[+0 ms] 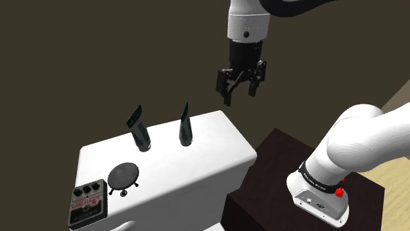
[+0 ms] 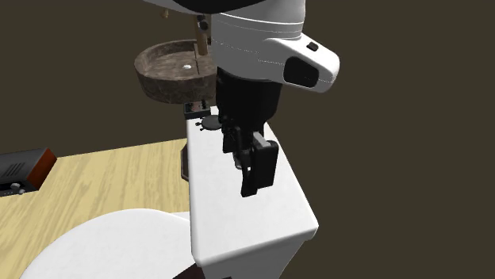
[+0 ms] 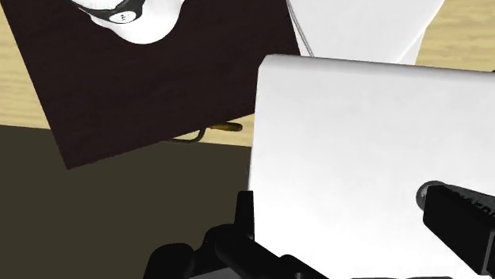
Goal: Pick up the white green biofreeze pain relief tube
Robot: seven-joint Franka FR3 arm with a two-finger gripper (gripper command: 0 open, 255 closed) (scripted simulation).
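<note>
Two dark tubes stand upright on the white tank lid (image 1: 217, 141). The one with a green top edge (image 1: 138, 128) is on the shoulder view's left; the other tube (image 1: 186, 125) narrows to a thin top. My black gripper (image 1: 240, 85) hangs open and empty in the air, above the lid's right end and well right of both tubes. In the second exterior view the gripper (image 2: 255, 162) hovers over the lid (image 2: 238, 214). The wrist view looks down on the lid (image 3: 349, 150), where a dark shape (image 3: 464, 226) stands beyond the gripper.
A black round footed object (image 1: 124, 176) and a guitar pedal (image 1: 87, 203) sit on the lid's near left part. My dark stand (image 1: 276, 164) is right of the tank. A stone basin (image 2: 170, 71) lies beyond the tank, a white toilet seat (image 2: 119, 246) beside it.
</note>
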